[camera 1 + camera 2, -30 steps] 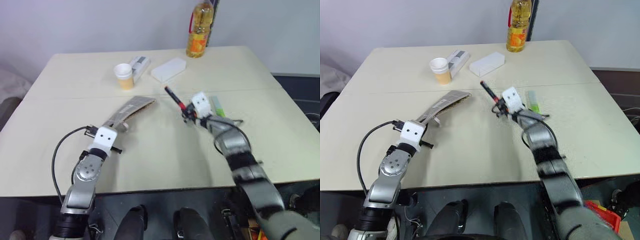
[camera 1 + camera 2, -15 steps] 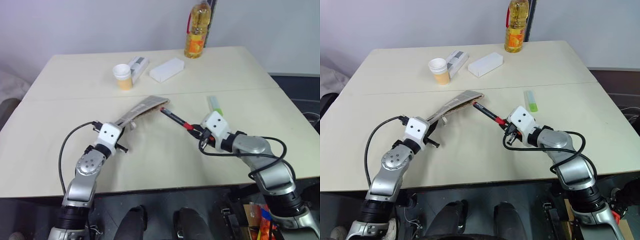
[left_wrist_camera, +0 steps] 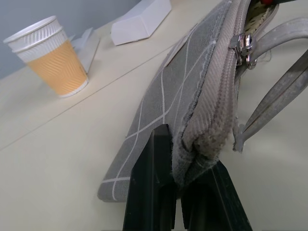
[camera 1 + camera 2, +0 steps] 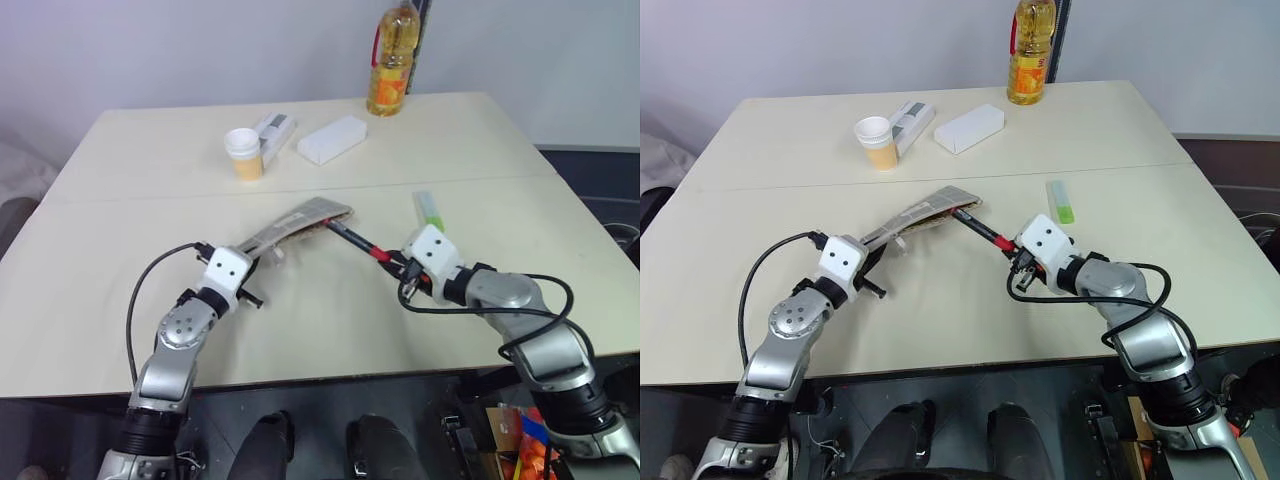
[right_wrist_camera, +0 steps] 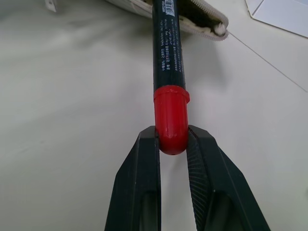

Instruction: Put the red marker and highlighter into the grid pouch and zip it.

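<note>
Left gripper (image 3: 185, 192) clamped on the near end of the pouch (image 4: 290, 225), holding it edge-up, zipper side on top, raised off the table (image 4: 330, 320) just left of centre. Pouch mouth is at its far end; zipper pull (image 3: 242, 44) sits nearer the gripped end with the cord hanging loose.

Right gripper (image 5: 172, 144) pinches the marker (image 5: 167, 57) by its red cap, right of centre. Black barrel points at the pouch mouth, tip at or just inside the opening; can't tell how deep.

Highlighter (image 4: 430, 210) lies flat beyond the right gripper, toward the right edge, apart from both.

Farther back: paper cup (image 4: 245, 153), small carton (image 4: 275, 130) beside it, white box (image 4: 331, 138). Oil bottle (image 4: 391, 62) at the far edge.
</note>
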You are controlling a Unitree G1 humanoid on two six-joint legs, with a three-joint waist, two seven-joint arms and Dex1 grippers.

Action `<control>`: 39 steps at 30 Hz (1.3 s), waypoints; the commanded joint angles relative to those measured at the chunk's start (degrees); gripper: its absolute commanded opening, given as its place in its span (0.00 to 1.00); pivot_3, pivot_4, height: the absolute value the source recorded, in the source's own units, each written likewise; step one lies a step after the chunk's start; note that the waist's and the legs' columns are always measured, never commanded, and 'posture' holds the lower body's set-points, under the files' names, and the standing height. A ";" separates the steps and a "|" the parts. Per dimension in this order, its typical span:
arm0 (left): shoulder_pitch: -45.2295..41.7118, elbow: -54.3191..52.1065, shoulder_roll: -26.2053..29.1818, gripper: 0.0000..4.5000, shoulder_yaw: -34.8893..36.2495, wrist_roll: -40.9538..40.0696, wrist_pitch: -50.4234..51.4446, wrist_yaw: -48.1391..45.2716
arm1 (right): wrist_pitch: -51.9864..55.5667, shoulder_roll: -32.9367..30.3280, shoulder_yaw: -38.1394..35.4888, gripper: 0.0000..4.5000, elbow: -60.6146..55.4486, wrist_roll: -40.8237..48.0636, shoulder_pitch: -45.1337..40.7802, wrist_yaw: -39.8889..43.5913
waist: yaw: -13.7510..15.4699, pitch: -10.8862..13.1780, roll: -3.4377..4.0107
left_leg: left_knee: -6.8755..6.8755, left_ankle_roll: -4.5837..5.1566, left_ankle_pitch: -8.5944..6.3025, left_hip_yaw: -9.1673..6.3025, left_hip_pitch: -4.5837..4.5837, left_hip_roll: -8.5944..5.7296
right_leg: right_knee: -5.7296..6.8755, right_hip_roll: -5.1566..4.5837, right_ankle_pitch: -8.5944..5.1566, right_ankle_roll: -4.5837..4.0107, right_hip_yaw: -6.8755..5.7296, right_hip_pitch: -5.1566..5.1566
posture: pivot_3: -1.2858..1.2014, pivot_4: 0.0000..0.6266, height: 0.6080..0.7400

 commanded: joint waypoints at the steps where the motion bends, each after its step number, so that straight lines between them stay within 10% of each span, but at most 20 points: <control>1: 0.46 -2.27 1.76 0.00 -1.34 0.81 -2.56 -1.61 | -4.29 -3.19 2.30 0.05 -1.39 -3.39 -2.37 1.64 | -0.01 0.00 0.00 | 0.00 0.00 0.00 0.00 0.00 0.00 | 0.00 0.00 0.00 0.00 0.00 0.00 | 0.52 0.24 1.00; 15: -1.50 -1.78 9.13 0.00 -4.26 -3.43 -8.87 -15.64 | -26.12 -11.17 13.83 0.05 2.71 -20.28 -13.21 10.36 | 0.00 0.01 0.00 | -0.04 0.00 0.00 0.00 -0.01 0.01 | -0.12 -0.02 0.00 -0.01 -0.01 0.00 | 0.52 0.24 1.00; 23: -0.77 -1.00 7.79 0.00 -3.30 -2.03 -7.84 -12.03 | -20.60 -8.62 5.33 0.93 0.95 -13.68 -10.06 10.35 | 0.09 0.01 -0.01 | -0.04 0.00 0.00 -0.01 -0.02 0.01 | -0.13 -0.04 0.00 0.00 0.00 0.01 | 0.52 0.24 1.00; 39: -1.91 0.79 1.75 0.00 -3.41 3.97 -2.41 1.96 | 4.69 8.34 -17.89 0.97 31.85 -1.62 -18.45 -16.69 | -0.07 0.01 0.01 | -0.01 0.00 0.01 0.08 0.04 0.01 | -0.06 0.00 0.13 0.02 0.02 0.06 | 0.52 0.24 1.00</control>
